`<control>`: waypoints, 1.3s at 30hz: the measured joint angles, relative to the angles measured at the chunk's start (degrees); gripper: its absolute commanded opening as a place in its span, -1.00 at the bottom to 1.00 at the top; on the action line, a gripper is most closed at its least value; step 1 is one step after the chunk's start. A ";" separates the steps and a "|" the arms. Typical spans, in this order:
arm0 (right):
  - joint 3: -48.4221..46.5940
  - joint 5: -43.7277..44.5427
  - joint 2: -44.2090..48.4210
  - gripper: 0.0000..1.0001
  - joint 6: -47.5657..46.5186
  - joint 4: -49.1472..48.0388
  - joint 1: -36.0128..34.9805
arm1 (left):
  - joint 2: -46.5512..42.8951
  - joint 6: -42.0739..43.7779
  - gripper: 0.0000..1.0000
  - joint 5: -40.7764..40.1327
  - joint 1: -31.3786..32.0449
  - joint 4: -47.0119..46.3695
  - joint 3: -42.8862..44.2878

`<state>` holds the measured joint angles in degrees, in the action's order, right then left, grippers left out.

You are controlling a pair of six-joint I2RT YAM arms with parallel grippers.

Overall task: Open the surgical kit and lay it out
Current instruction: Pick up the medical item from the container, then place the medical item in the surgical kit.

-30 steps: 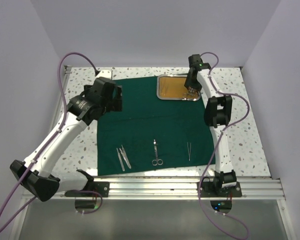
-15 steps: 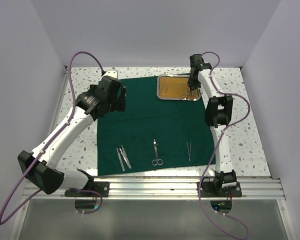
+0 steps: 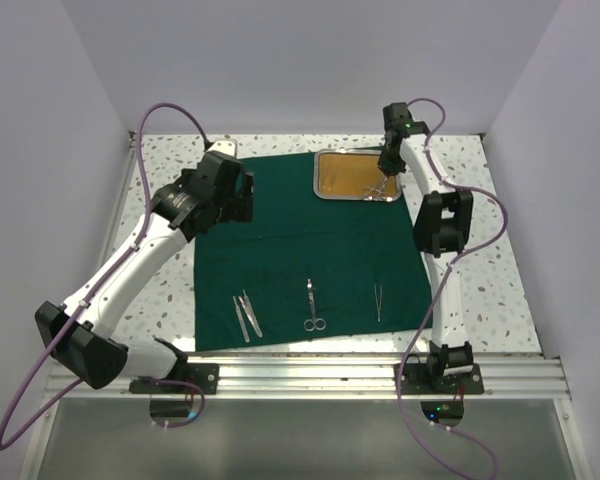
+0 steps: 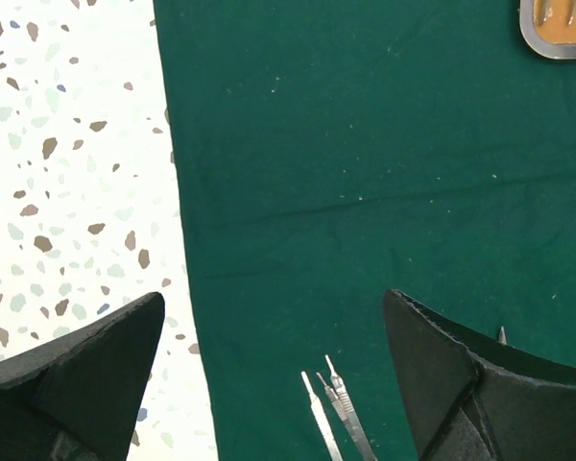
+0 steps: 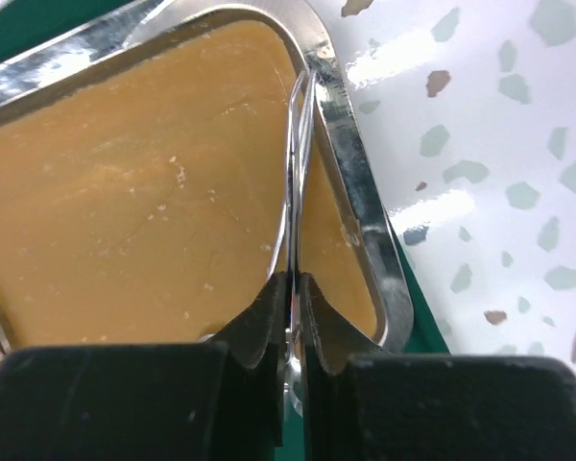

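Pinching a thin silver instrument (image 5: pixel 298 173) close along the right wall of the steel tray (image 5: pixel 357 202), found the right gripper (image 5: pixel 295 288) with fingers drawn narrow onto the shaft. Could not tell whether the piece touched the wall or the lining. Placed the tray at the far right corner of the dark green cloth (image 3: pixel 310 240), tan lining mostly bare. Found the left gripper (image 4: pixel 274 298) spread wide, holding nothing, hovering over the cloth's left edge.

Judged the step in hand as moving this piece within the tray. Best done by rising straight up, to avoid snagging the wall or dragging the tray. Best then carried low and level, and set down inside the tray. Needed a firm pinch throughout: thin polished steel, likely to swivel between the pads.

Counted one cloth and one tray. Counted four pieces in the row near the cloth's near edge: two slim straight pieces (image 3: pixel 250 315) side by side at left, one pair of scissors (image 3: pixel 313 308) in the middle, one pair of tweezers (image 3: pixel 378 300) at right. Counted one more in the right gripper's pinch. Spotted further small silver tips inside the tray from the left wrist view, too small to number.
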<state>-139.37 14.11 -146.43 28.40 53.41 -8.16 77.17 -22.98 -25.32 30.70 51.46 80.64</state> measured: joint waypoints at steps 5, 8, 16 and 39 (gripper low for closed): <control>0.37 0.42 5.11 -1.00 -0.17 0.57 0.00 | -0.87 -0.26 0.99 0.87 0.00 0.02 -0.20; 1.38 0.42 8.98 -1.00 -0.22 0.55 -0.02 | -1.84 -0.46 0.99 1.31 0.00 0.04 -0.31; 8.35 0.11 15.23 -1.00 -0.39 -0.31 -0.02 | -4.04 -1.77 0.99 2.58 0.00 0.35 -0.79; 69.59 -15.45 61.55 -1.00 11.76 -18.97 -33.27 | -4.96 -2.89 0.99 4.20 0.00 -0.94 -0.85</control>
<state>-69.78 -1.34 -84.88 40.16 34.44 -41.43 72.20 -25.87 -21.12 30.70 50.52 79.79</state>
